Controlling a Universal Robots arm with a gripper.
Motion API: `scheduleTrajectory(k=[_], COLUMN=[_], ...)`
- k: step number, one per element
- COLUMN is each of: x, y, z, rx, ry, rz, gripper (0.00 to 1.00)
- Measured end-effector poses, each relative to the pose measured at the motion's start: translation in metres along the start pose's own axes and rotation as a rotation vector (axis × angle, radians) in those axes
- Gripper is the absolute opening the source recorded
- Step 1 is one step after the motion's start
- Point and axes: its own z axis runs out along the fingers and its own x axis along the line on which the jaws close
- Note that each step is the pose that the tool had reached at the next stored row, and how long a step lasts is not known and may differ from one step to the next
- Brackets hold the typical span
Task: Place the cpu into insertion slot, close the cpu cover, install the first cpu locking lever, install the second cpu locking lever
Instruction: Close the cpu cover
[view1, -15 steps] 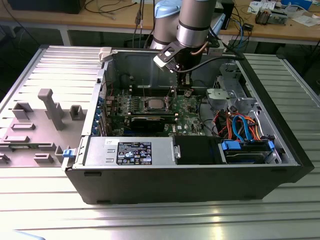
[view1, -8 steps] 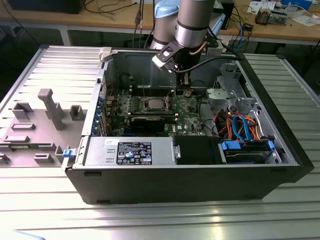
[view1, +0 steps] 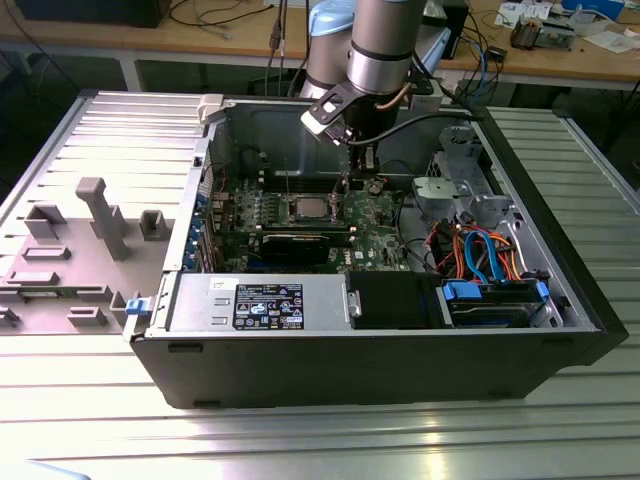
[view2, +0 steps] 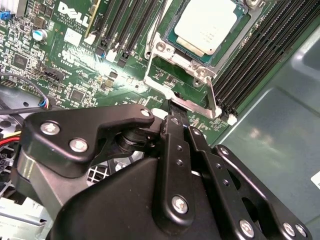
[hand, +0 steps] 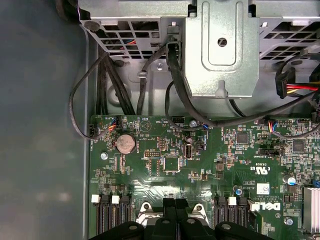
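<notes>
Fingers clenched together, the end effector (view2: 174, 117) had its tip at the free edge of the raised cpu cover beside the insertion slot (view2: 171, 39), where the cpu (view2: 207, 22) sat uncovered. To my eye, a steady push would swing the cover down over the cpu.

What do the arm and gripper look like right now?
The arm is a silver-grey cylinder with a pale blue joint cap behind it, and a black cable loops from its wrist. A white-and-black block is mounted beside the wrist. The gripper is matte black, built of angular linkage bars fastened with silver screws.
</notes>
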Motion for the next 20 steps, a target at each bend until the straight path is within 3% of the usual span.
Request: scheduleTrajectory(k=[20], x=[0.0001], y=[-0.0075], z=[0.0001], rx=[0.0000], ry=[0.0000], rz=[0.000], gripper=[0.11])
